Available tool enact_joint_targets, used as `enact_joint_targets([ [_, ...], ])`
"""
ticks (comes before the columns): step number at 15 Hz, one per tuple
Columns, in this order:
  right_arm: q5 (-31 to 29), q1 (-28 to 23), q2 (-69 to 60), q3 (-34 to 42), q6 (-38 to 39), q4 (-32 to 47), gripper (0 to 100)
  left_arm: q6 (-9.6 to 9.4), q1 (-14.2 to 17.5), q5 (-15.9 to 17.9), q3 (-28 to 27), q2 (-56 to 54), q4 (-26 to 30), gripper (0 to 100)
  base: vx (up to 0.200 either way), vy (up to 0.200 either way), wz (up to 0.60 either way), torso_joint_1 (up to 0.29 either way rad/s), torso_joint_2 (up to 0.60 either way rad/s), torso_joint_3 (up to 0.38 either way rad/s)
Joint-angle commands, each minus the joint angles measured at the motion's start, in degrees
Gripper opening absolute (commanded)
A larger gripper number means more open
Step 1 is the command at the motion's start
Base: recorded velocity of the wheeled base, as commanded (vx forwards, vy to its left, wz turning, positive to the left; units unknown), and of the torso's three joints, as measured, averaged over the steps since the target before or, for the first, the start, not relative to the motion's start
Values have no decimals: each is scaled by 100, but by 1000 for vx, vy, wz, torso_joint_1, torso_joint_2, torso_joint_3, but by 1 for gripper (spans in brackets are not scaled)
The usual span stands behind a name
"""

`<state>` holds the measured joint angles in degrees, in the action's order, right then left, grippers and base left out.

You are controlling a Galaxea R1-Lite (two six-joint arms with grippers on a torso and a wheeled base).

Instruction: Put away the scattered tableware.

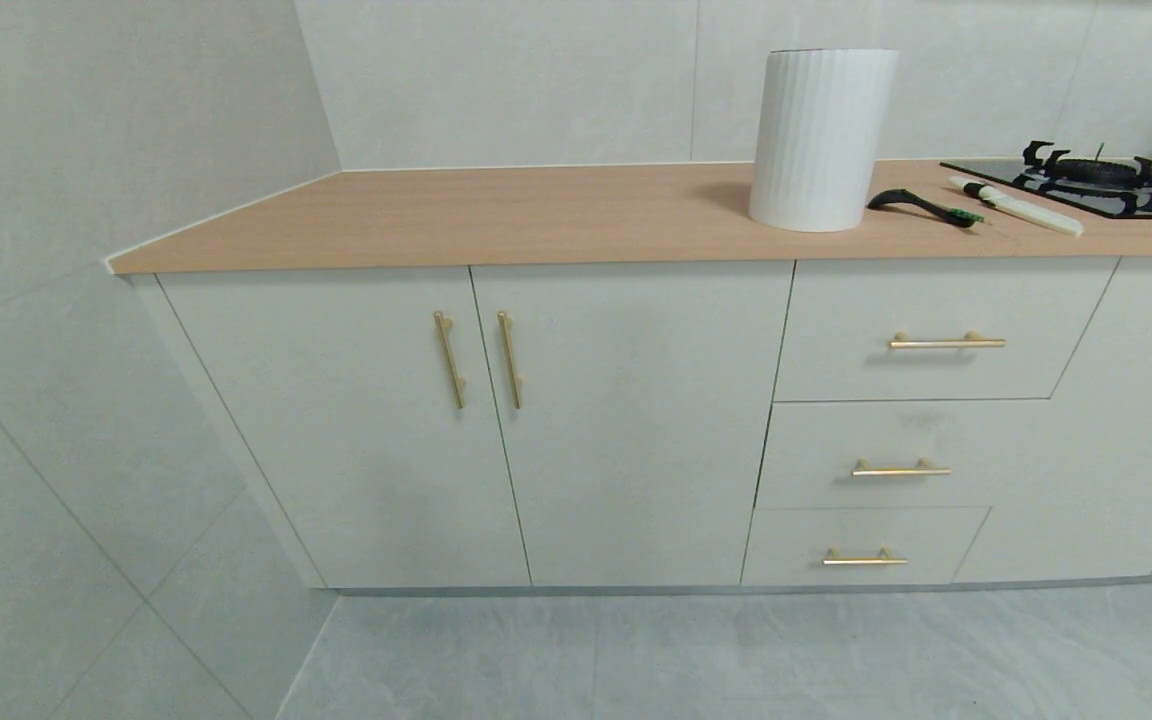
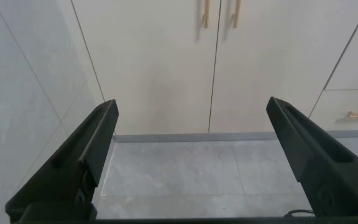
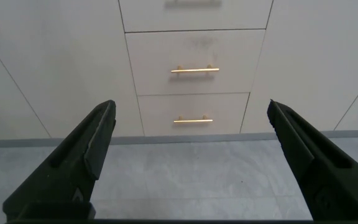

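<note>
Hanging low, left gripper (image 2: 191,104) and right gripper (image 3: 191,106) have jaws open, empty, ready for the black scoop (image 1: 921,207) on the tabletop (image 1: 496,215).

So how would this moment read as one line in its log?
left gripper: open, empty | right gripper: open, empty | black utensil, white utensil: on countertop by white container

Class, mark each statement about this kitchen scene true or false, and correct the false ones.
1. The white ribbed container stands upright on the counter. True.
2. The black utensil lies inside the container. False: it lies on the counter beside it.
3. The three drawers are shut. True.
4. The left gripper holds a spoon. False: its fingers are open and empty.
5. The right gripper faces the drawers with open fingers. True.
</note>
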<state>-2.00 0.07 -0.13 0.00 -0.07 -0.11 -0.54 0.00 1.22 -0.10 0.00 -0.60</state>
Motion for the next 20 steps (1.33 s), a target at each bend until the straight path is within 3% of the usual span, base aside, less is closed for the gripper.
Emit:
enact_joint_targets([
  [1,-2,1,13,0,-1,2,100,1,0,1,1,9,-2,100,0,-200,0,-2,2,2],
  [6,-2,1,13,0,-1,2,100,1,0,1,1,9,-2,100,0,-200,0,2,1,3],
  [15,-2,1,13,0,7,2,100,1,0,1,1,9,-2,100,0,0,0,0,0,0],
  [20,-2,1,13,0,7,2,100,1,0,1,-8,9,-2,100,200,0,0,2,5,0],
])
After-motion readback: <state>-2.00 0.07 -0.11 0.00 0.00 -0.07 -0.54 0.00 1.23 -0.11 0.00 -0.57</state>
